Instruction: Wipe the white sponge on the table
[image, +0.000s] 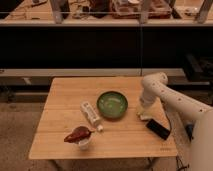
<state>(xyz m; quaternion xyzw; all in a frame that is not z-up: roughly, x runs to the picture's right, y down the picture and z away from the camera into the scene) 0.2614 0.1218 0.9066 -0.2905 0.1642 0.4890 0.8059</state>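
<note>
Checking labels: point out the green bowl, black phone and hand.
green bowl (112, 105): camera view, inner bottom
black phone (158, 129): camera view, top face
hand (144, 114): camera view, tip, low, right of green bowl

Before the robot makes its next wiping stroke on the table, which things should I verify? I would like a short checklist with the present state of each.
1. Pincer is down at the table, between the green bowl and the black phone: ok.
2. White sponge under the pincer: cannot tell; it does not show apart from the arm's tip.
3. Black phone lies close to the pincer: not ok; a stroke that way may push it.
4. Green bowl has only a small gap to the pincer: not ok for a stroke toward it.
5. White bottle and the cup with a brown object lie beyond the bowl, away from the pincer: ok.
</note>
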